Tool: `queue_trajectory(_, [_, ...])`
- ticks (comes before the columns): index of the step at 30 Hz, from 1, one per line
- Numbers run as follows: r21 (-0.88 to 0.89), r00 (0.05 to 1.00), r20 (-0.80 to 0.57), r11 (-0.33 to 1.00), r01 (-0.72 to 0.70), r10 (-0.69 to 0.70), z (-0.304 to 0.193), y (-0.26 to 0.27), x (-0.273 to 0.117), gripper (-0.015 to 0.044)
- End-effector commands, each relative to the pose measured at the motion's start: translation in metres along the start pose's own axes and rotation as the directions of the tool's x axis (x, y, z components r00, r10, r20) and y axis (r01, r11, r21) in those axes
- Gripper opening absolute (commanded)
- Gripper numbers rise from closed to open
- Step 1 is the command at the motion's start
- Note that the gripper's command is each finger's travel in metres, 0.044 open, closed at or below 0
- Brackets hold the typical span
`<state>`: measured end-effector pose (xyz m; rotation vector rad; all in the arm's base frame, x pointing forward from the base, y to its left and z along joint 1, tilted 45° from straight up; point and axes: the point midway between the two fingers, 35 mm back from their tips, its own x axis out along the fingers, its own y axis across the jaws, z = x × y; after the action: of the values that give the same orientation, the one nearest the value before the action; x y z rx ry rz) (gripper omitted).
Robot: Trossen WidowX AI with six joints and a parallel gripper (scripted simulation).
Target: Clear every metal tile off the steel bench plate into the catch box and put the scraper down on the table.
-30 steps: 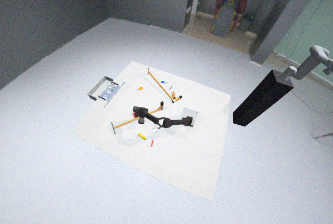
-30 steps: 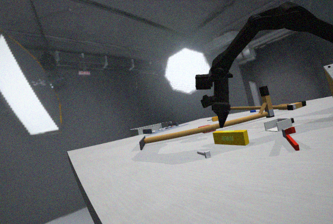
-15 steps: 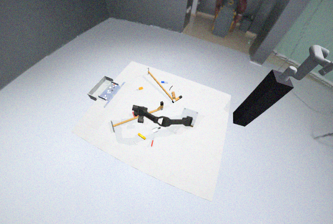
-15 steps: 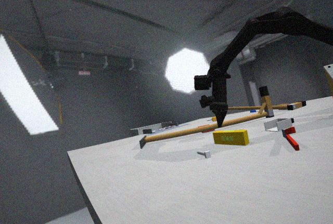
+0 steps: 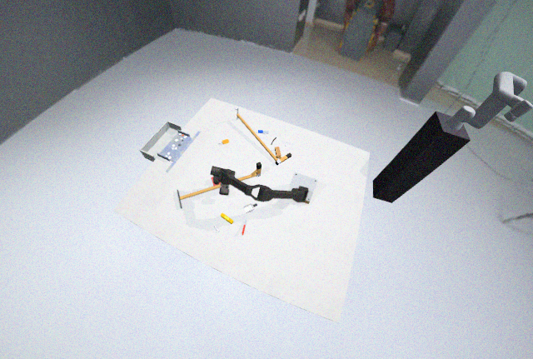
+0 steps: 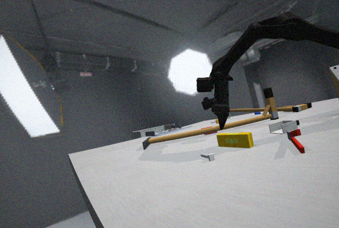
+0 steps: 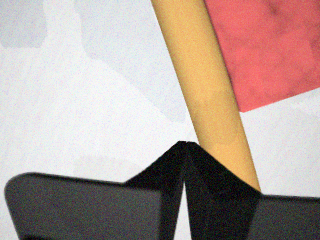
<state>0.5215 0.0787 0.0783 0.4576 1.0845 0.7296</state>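
My gripper [image 5: 223, 192] [image 6: 222, 128] [image 7: 185, 149] is shut and empty, its tips low beside and partly over the wooden shaft of the nearer long tool [image 5: 196, 194] [image 6: 178, 136] [image 7: 200, 75]; contact cannot be told. That tool has a wide dark blade at its left end and a raised, black-tipped handle at the right. A second long wooden tool [image 5: 251, 131] lies farther back with a narrower head. The bluish steel plate [image 5: 186, 144] still bears several small tiles [image 5: 174, 147] [image 6: 168, 130]. The grey-walled catch box [image 5: 156, 138] [image 6: 153, 130] is at its far end.
A red piece [image 6: 211, 133] [image 7: 270, 45] lies right beside the nearer shaft. A yellow block [image 5: 226, 218] [image 6: 235, 140], a metal channel [image 6: 283, 127], a red-handled piece [image 6: 297, 143] and a small bolt [image 6: 210, 156] lie on the near side.
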Motion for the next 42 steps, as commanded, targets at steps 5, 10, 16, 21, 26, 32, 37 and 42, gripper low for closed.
queue_trajectory(5, [-0.004,1.000,-0.003,1.000,0.005,-0.005,0.003,-0.011,0.003,0.0000])
queue_trajectory(10, [-0.004,1.000,-0.003,1.000,0.005,-0.005,0.004,-0.016,0.004,0.0000])
queue_trajectory(16, [-0.004,1.000,-0.002,1.000,0.005,-0.005,0.007,-0.022,0.004,0.0000])
queue_trajectory(21, [-0.004,1.000,-0.002,1.000,0.005,-0.005,0.008,-0.026,0.005,0.0000])
queue_trajectory(26, [-0.005,1.000,-0.002,1.000,0.005,-0.005,0.010,-0.031,0.005,0.0000])
queue_trajectory(32, [-0.005,1.000,-0.002,1.000,0.005,-0.005,0.011,-0.037,0.006,0.0000])
queue_trajectory(37, [-0.005,1.000,-0.002,1.000,0.005,-0.005,0.012,-0.041,0.006,0.0000])
queue_trajectory(42, [-0.005,1.000,-0.001,1.000,0.005,-0.005,0.013,-0.046,0.007,0.0000])
